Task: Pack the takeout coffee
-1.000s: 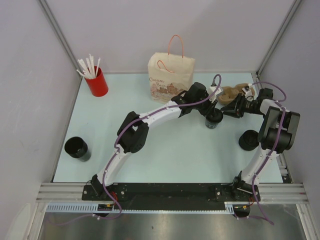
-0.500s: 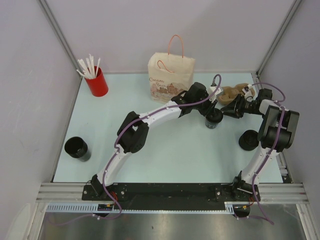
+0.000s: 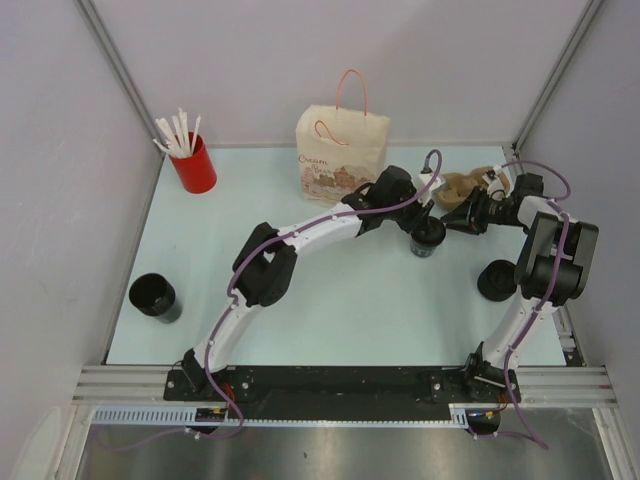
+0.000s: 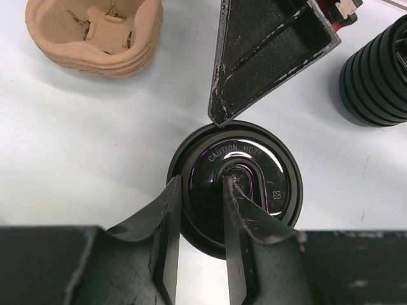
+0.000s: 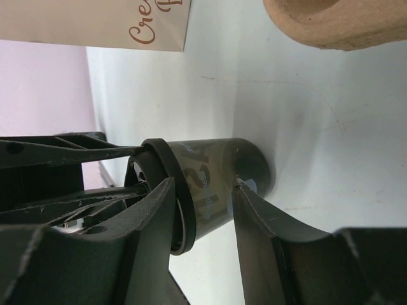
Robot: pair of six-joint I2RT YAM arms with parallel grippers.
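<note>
- We see the left pincer (image 4: 201, 184) narrow, pinching the raised rim of the glossy black lid (image 4: 254, 162) on the round takeout coffee (image 5: 219, 178).
- The right pincer (image 5: 202, 186) clasps its smoky cylindrical wall.

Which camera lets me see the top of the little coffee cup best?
The left wrist view. It looks straight down on the takeout coffee, so the words CAUTION HOT on its shiny top can be read. The right wrist view shows only its side. The top view shows it tiny and far away.

Coffee cup (image 3: 427, 238) ctr-right on table (image 3: 330, 300); bag (image 3: 341, 150) behind-left, pulp tray (image 3: 462, 186) behind-right.
</note>
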